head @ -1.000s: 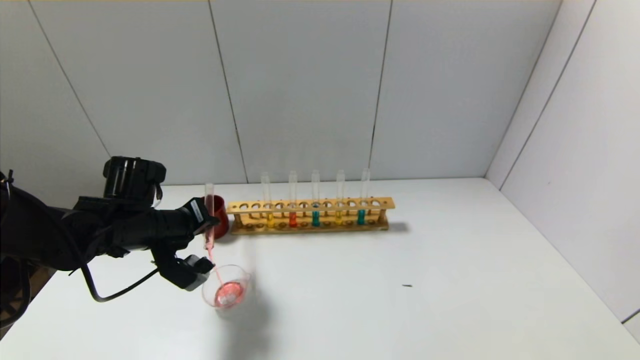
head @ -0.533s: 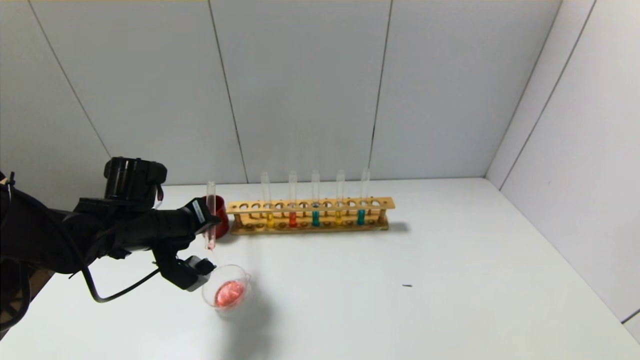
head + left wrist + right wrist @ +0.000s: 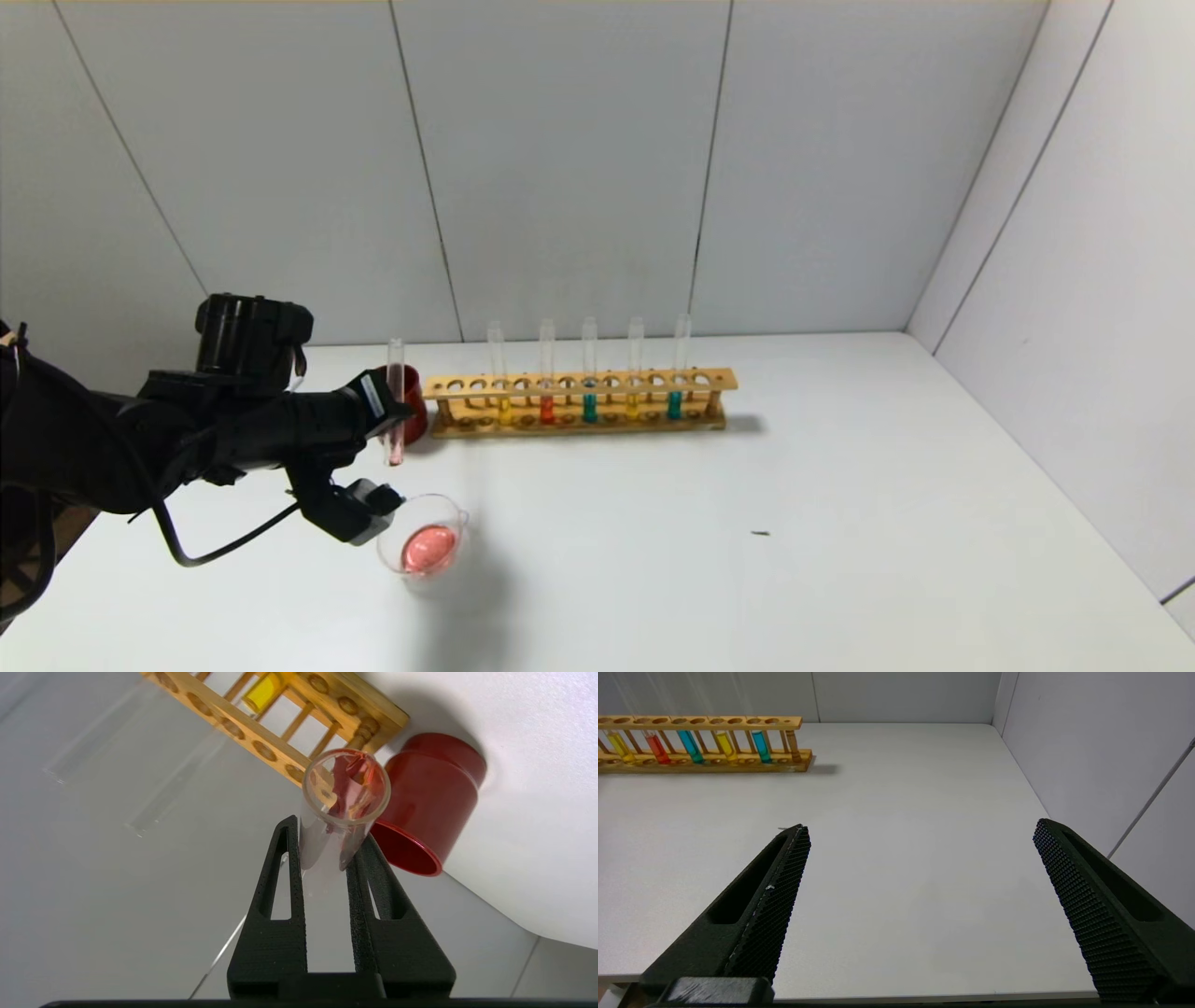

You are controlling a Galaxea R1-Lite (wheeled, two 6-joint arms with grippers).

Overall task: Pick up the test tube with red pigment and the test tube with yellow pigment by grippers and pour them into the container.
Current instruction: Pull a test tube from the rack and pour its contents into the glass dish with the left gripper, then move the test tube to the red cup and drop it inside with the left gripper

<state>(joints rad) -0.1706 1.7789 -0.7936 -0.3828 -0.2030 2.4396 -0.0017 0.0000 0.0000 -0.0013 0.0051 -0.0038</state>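
We pinch the red tube (image 3: pixel 395 401) upside down in our left gripper (image 3: pixel 327 849) above the beaker (image 3: pixel 422 546) near the table's (image 3: pixel 747 579) left edge, and should hold steady till drips stop, right gripper (image 3: pixel 920 882) spread wide

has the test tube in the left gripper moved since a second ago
Yes. The test tube in the left gripper has moved only slightly; its lower end still points down toward the glass dish.

Glossy glass tube (image 3: pixel 343 798), wooden rack (image 3: pixel 579 403)
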